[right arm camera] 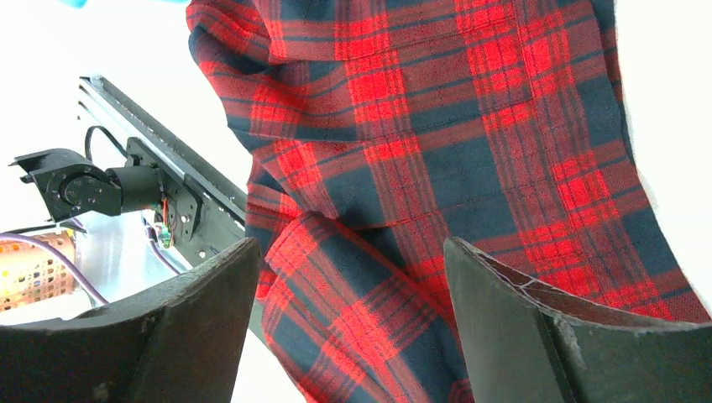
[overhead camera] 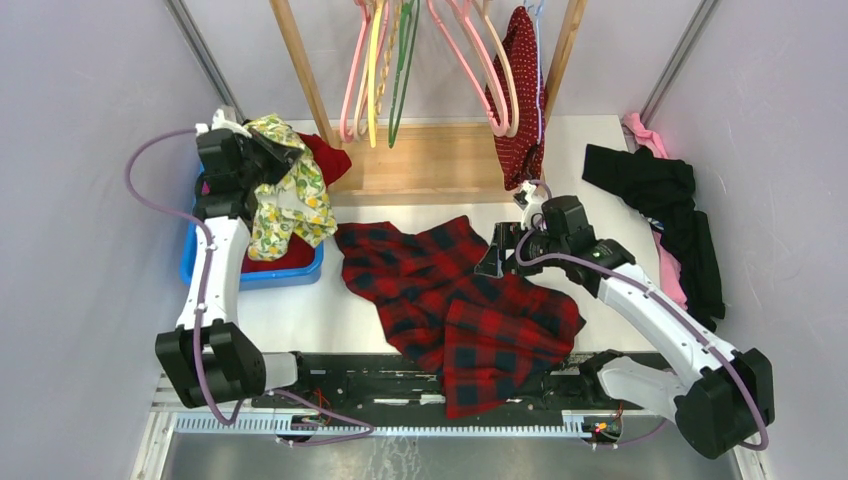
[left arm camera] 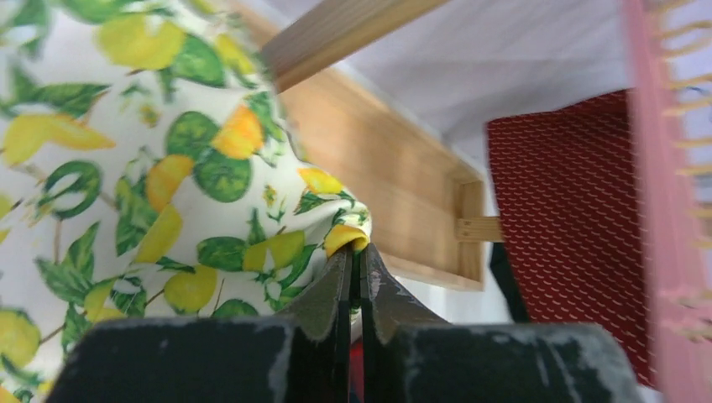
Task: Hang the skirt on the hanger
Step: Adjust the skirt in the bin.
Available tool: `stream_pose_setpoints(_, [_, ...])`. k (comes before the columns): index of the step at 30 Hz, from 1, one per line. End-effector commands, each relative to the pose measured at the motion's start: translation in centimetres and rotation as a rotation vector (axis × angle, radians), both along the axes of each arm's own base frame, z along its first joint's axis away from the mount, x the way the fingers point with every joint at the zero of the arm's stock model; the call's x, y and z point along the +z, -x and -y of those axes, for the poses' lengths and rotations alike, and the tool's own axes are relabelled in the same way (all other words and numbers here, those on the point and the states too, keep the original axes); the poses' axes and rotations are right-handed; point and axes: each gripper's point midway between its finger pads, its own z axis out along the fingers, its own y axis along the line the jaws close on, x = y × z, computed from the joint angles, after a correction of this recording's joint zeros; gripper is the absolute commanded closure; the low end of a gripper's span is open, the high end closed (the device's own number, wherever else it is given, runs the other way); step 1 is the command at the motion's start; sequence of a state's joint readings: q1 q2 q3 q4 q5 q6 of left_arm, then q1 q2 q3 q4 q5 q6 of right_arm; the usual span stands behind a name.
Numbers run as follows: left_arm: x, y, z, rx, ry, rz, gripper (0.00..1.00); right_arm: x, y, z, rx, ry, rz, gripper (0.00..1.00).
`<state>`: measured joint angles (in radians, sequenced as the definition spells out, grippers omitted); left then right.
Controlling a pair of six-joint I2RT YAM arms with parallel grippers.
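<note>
PROGRESS: dark-red, white-dotted cloth skirt (overhead camera: 518,110) hangs from thin lilac-blue wire hanger (overhead camera: 540,60), just beyond right gripper (right arm camera: 351,248); judged nearly done, seating unclear | LEFT: left gripper (left arm camera: 357,252) pinching white lemon-print cloth (left arm camera: 168,168) | RIGHT: spread, empty, over red-black plaid garment (right arm camera: 470,126)

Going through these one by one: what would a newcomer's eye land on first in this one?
A large red-and-black plaid garment sprawls across the middle of the overhead view, with the right gripper open just above it. At far left, the left gripper is shut on a white lemon-print cloth held up over a blue plastic bin. At the back, a dark-red polka-dot skirt hangs at the wooden rack.
</note>
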<state>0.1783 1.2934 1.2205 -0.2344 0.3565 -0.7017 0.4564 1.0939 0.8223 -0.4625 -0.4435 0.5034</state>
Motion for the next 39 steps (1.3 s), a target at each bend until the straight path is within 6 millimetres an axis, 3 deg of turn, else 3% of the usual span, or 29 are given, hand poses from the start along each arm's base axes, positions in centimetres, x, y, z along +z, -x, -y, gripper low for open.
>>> stream_pose_setpoints(1, [-4.8, -0.3, -3.7, 0.182, -0.081, -0.070, 0.91, 0.7, 0.5, 0.2, -0.008, -0.015, 0.033, 0.14])
stream_pose_setpoints(6, [-9.3, -0.7, -8.0, 0.375, -0.184, -0.183, 0.89, 0.0, 1.2, 0.6, -0.013, -0.014, 0.027, 0.14])
stream_pose_setpoints(10, [-12.6, -2.5, -9.1, 0.407, -0.194, -0.281, 0.66, -0.6, 1.4, 0.7, -0.014, -0.011, 0.022, 0.14])
stream_pose_setpoints(12, [-14.7, -3.0, -10.1, 0.441, -0.211, -0.344, 0.60, -0.8, 1.5, 0.7, -0.013, -0.013, 0.024, 0.14])
stream_pose_setpoints(17, [-20.9, -3.0, -11.2, 0.490, -0.260, -0.527, 0.59, -1.6, 1.5, 0.6, -0.013, -0.020, 0.015, 0.14])
stream_pose_setpoints(21, [-24.0, -3.1, -11.2, 0.497, -0.297, -0.569, 0.60, -2.2, 1.3, 0.4, -0.011, -0.022, 0.005, 0.14])
stream_pose_setpoints(26, [-26.3, -5.9, -10.3, 0.413, -0.301, -0.581, 0.63, -3.2, 1.0, 0.5, -0.006, 0.006, -0.007, 0.13])
stream_pose_setpoints(31, [-27.1, -8.9, -10.2, 0.392, -0.358, -0.582, 0.63, -4.7, 0.5, 0.5, -0.005, 0.035, -0.023, 0.13])
stream_pose_setpoints(36, [-27.1, -12.8, -10.3, 0.354, -0.413, -0.566, 0.65, -6.2, 0.0, 0.1, 0.004, 0.048, -0.046, 0.13])
stream_pose_setpoints(38, [-25.9, -15.2, -10.5, 0.344, -0.425, -0.529, 0.65, -6.7, -0.3, 0.1, 0.007, 0.057, -0.054, 0.13])
stream_pose_setpoints(39, [-26.4, -15.4, -10.6, 0.339, -0.433, -0.543, 0.65, -6.9, -0.4, 0.1, 0.007, 0.062, -0.056, 0.13])
